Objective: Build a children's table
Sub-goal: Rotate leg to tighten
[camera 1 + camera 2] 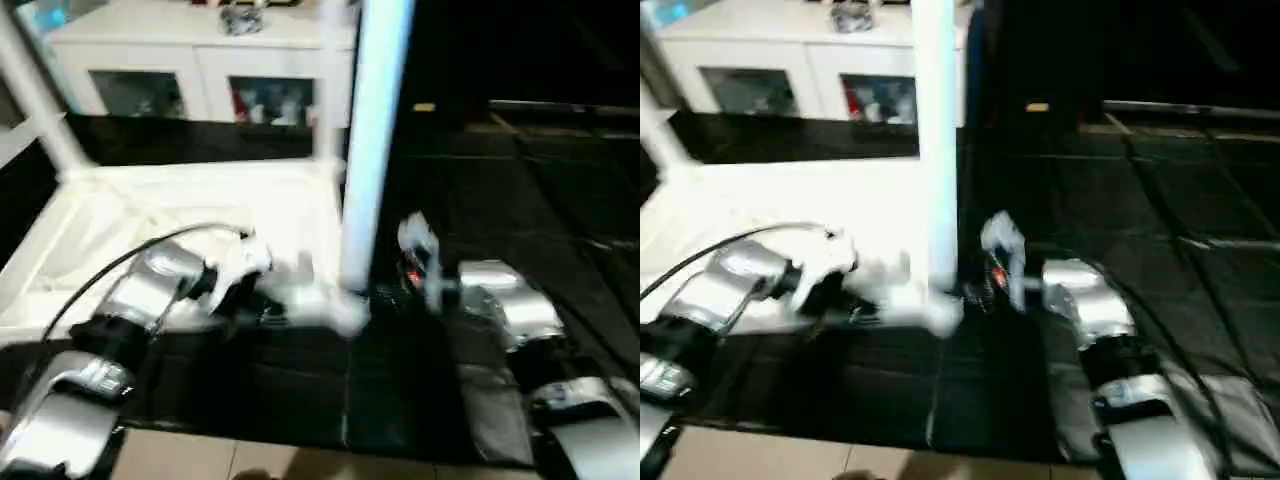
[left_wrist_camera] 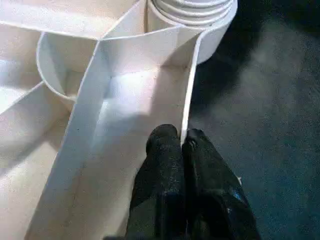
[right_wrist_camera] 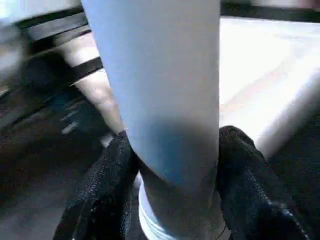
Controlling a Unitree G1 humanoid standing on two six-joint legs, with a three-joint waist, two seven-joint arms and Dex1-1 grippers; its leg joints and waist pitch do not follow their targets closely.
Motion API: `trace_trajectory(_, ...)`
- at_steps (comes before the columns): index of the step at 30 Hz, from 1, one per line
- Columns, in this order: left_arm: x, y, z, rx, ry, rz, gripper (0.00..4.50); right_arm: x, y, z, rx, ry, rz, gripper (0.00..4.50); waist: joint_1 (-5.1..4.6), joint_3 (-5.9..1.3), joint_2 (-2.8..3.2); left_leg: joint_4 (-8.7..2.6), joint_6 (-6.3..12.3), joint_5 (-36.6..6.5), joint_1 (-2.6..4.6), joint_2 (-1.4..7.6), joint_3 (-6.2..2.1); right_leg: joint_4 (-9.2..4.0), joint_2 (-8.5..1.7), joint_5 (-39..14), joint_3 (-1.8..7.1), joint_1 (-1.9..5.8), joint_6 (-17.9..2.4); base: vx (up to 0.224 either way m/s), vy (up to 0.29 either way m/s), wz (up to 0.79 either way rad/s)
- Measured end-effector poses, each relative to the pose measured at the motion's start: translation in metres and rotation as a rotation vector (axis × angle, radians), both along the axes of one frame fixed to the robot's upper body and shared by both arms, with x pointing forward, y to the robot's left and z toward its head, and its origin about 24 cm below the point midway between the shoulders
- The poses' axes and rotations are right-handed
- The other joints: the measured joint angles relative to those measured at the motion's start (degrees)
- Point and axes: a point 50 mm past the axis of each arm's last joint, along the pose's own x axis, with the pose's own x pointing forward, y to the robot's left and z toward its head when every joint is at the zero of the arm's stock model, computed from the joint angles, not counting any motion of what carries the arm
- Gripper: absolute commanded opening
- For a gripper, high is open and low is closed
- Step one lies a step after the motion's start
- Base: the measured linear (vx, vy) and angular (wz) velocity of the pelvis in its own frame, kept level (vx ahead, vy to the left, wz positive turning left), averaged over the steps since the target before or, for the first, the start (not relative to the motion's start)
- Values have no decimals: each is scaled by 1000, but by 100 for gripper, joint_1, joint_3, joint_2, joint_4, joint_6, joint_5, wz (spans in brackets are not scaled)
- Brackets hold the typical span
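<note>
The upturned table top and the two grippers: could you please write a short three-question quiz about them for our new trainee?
1. True or false: the left gripper is shut on the table top's thin side wall.
2. What stands between the right gripper's fingers? A) a cable B) an upright white leg C) nothing
3. Fill in: the leg stands at the top's near ____ socket, beside the black floor.

Key
1. True.
2. B; a finger sits against each side of it.
3. Corner.
</note>
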Motion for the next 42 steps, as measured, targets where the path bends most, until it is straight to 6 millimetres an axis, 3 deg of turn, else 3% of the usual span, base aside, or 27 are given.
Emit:
trace_trajectory(3,6,-12,-3,-33,-6,92,0,8,2,0,-9,1,-143,199,-95,0,1,-3,0,0,10,-2,-1,-11,-1,0,-2,13,0,0,0,0)
trace_trajectory(10,16,-31,-4,-44,-49,217,0,22,14,2,-73,-51,-358,197,-105,-3,5,-10,1,0,6,-4,-2,-16,-1,0,-2,12,0,0,0,0)
trace_trajectory(11,17,-31,-3,-45,-51,218,0,22,15,3,-76,-62,-362,250,-102,-3,6,-12,1,0,5,-4,-2,-16,-1,0,-2,12,0,0,0,0)
trace_trajectory(12,17,-31,-3,-45,-54,217,0,22,15,3,-75,-68,-362,263,-99,-4,7,-14,1,0,4,-4,-2,-16,-1,1,-1,10,0,0,0,0)
trace_trajectory(20,18,-26,-1,-32,-74,209,0,20,18,3,-58,-80,-344,314,-101,-3,9,-32,0,0,4,-4,-2,-16,0,0,-2,3,1,0,0,0)
trace_trajectory(22,17,-24,-1,-30,-73,192,0,19,17,2,-52,-85,-322,348,-107,-3,9,-33,0,-1,4,-4,-2,-16,0,0,-1,2,1,0,0,0)
trace_trajectory(24,16,-21,0,-30,-73,170,0,17,14,3,-50,-98,-277,352,-110,-3,8,-38,0,-1,2,-4,-2,-16,0,-2,-2,-2,3,0,0,0)
trace_trajectory(25,14,-19,0,-33,-74,141,0,15,10,3,-51,-110,-229,352,-111,-3,9,-40,0,-1,-1,-4,-1,-17,0,-6,-2,-4,4,0,0,0)
trace_trajectory(26,11,-14,0,-37,-75,111,0,12,6,3,-50,-117,-176,380,-114,-3,8,-44,0,-2,-5,-3,0,-18,0,-7,-1,-7,0,0,0,0)
trace_trajectory(31,0,3,3,-22,-64,-44,0,1,-5,5,-40,-109,57,401,-103,-2,8,-48,9,-4,-52,4,0,-11,4,-10,-10,-33,-34,0,0,0)
trace_trajectory(33,-5,7,5,-10,-54,-127,0,-4,-9,6,-51,-96,162,437,-65,-2,7,-44,12,-3,-51,5,-3,-5,4,-14,-12,-44,-36,0,0,0)
trace_trajectory(38,-13,12,7,31,-27,-274,0,-15,-7,9,-22,-52,389,437,99,-1,4,-27,11,-2,-54,4,-1,1,1,-14,-4,-37,-35,0,0,0)
trace_trajectory(42,-15,12,9,59,-30,-335,0,-18,-5,8,-14,-34,453,420,106,0,-14,-21,11,-1,-52,4,3,8,0,-16,2,-32,-31,0,0,0)
